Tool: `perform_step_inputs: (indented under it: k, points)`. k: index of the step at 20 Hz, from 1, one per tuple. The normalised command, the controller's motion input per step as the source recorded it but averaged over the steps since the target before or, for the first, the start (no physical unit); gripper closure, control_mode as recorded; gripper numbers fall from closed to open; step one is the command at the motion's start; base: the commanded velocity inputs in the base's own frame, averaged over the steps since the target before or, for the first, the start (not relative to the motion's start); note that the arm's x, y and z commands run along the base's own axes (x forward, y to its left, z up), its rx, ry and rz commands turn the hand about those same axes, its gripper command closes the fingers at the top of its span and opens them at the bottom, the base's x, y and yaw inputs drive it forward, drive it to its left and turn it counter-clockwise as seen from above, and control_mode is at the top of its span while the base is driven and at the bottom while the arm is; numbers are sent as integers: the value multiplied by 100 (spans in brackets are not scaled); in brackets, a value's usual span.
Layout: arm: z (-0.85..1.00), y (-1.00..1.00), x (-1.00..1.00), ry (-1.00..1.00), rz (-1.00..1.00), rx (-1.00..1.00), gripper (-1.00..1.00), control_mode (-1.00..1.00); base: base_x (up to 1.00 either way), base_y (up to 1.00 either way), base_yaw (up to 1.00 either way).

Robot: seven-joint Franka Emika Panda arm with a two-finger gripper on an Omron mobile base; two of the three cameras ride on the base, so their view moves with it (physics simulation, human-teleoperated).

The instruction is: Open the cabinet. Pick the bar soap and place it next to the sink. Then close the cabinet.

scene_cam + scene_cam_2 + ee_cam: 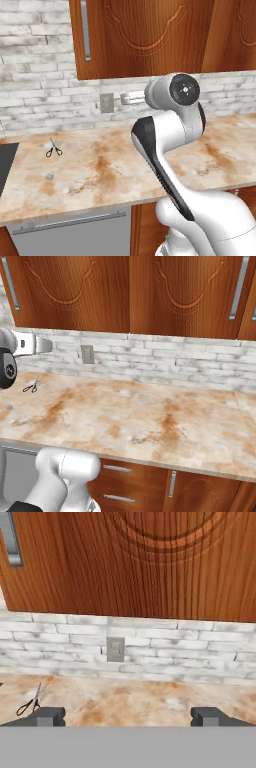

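Observation:
The cabinet is a reddish-brown wall unit whose carved door is shut, with a long silver bar handle at its left edge. It also hangs at the top left of the right base view and across the top of the hand view. My gripper is open and empty, facing the brick wall just below the door, over the counter. The same gripper is seen from the left and from the right. The dark sink lies at the counter's left end. The bar soap is hidden.
Small black-handled scissors and a tiny grey lump lie on the marbled counter near the sink. A wall outlet sits under the cabinet. A grey metal-fronted panel and wooden drawers are below.

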Motion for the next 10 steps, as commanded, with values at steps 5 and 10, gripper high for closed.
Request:
perform_step_inputs:
  k: [5,10]
  points:
    - [60,35,-29,-1,1,0,-100,-100,0,0,0]
    - [0,52,-13,5,11,0,-100,-100,0,0,0]
